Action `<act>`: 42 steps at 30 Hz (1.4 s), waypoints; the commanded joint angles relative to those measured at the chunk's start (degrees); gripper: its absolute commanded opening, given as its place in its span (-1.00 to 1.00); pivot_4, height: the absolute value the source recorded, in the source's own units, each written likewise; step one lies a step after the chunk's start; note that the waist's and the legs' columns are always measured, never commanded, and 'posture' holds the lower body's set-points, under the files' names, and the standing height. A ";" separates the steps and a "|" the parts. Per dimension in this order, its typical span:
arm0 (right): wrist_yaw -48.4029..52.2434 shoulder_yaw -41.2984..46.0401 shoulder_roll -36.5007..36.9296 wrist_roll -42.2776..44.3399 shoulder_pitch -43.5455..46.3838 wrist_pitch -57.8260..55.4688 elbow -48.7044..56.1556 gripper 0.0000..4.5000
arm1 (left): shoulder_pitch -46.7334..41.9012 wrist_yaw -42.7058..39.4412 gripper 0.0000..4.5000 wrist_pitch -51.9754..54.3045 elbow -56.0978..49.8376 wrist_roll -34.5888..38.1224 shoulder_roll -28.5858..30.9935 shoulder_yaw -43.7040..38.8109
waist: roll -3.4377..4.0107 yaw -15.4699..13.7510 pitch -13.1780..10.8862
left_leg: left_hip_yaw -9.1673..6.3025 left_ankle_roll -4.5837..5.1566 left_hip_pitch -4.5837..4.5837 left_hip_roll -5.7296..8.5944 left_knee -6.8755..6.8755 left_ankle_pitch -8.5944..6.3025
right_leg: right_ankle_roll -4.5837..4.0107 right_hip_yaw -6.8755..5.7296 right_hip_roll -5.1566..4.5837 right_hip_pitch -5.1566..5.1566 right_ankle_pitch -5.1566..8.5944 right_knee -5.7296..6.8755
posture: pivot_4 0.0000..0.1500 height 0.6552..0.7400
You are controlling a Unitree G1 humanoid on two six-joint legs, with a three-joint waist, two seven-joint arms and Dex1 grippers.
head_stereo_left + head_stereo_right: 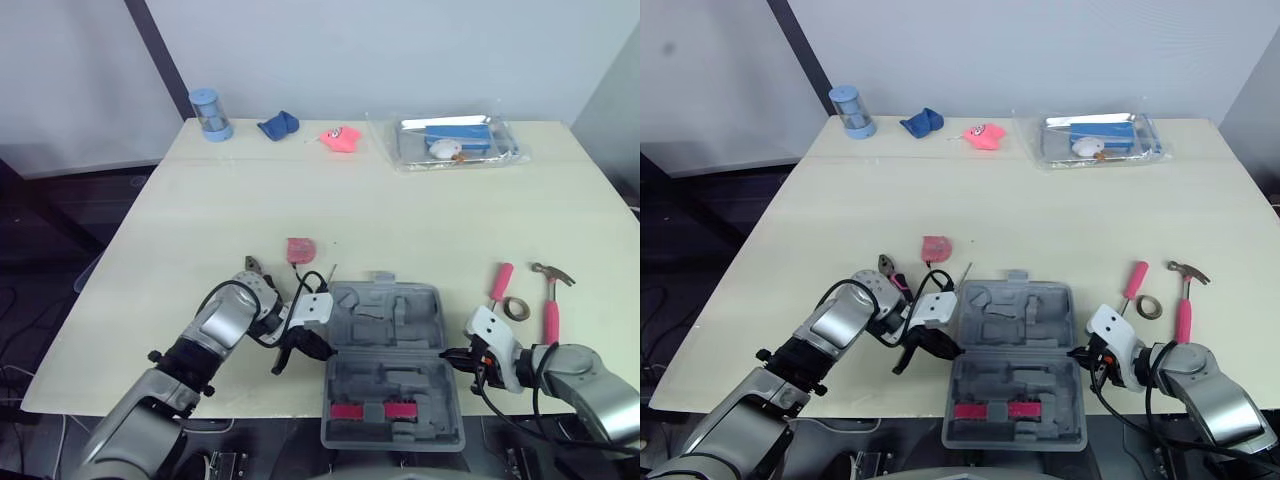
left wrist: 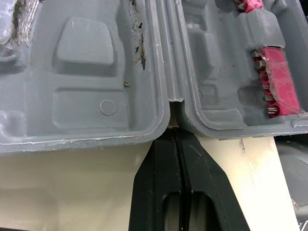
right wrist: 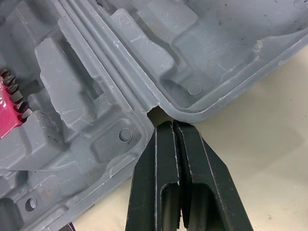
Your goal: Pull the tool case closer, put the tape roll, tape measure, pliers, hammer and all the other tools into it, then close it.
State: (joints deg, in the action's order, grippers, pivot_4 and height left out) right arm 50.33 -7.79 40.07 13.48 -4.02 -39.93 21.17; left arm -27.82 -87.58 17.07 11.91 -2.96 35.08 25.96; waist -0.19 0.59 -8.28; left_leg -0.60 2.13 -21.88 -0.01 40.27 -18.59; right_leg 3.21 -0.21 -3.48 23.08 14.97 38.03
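The grey tool case [image 1: 388, 318] lies open at the middle of the table's [image 1: 200, 220] near edge, and its near half sticks out a little over that edge. A row of pink bits [image 2: 276, 82] sits in the near half. The rest of the case looks empty. The left gripper [image 1: 322, 349] is at the left side of the case, right where the two halves join. Its two black fingers [image 2: 159, 183] are pressed together with nothing between them, and the tips touch the gap at the join. The right gripper [image 1: 449, 354] is at the right side of the case at the same join. Its fingers [image 3: 156, 178] are pressed together too, and the tips sit at the little notch there. The pliers [image 1: 250, 265] lie just beside the left arm, left of the case. The pink tape measure [image 1: 301, 248] lies a bit farther in from the case's far left corner. On the right side of the table, near the case, lie a screwdriver [image 1: 500, 281] with a pink handle, the tape roll [image 1: 517, 308] and the hammer [image 1: 550, 300], side by side. Along the far edge stand a blue can [image 1: 210, 113], a blue cloth [image 1: 279, 124], a small pink thing [image 1: 340, 139] and a clear tray [image 1: 510, 150].
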 commanded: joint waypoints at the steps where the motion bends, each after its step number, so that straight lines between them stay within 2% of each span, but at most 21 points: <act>1: 0.21 -1.16 -1.02 1.50 0.47 0.92 1.83 -0.98 | -0.11 -1.87 -1.00 -0.72 -2.79 1.90 -0.31 1.22 | 0.00 0.02 0.00 | 0.00 0.00 0.00 -0.01 0.00 0.00 | 0.00 0.00 0.01 0.00 0.00 0.00 | 1.00 1.00; 42: -0.78 2.38 2.86 2.56 -1.12 2.04 0.64 -0.98 | -0.86 0.18 -1.00 -2.14 -0.40 1.91 -0.04 0.99 | 0.00 -0.17 0.00 | 0.01 0.01 0.00 -0.02 0.01 -0.01 | 0.00 0.00 0.02 -0.01 0.00 0.00 | 1.00 1.00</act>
State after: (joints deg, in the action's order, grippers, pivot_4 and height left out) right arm 49.53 -6.68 42.54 15.32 -4.81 -38.68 21.22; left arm -28.01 -87.14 15.70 12.00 -2.05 35.00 27.06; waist -0.19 0.42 -8.28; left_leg -0.60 2.14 -21.88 -0.04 40.28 -18.60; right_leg 3.21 -0.20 -3.46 23.06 14.97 38.02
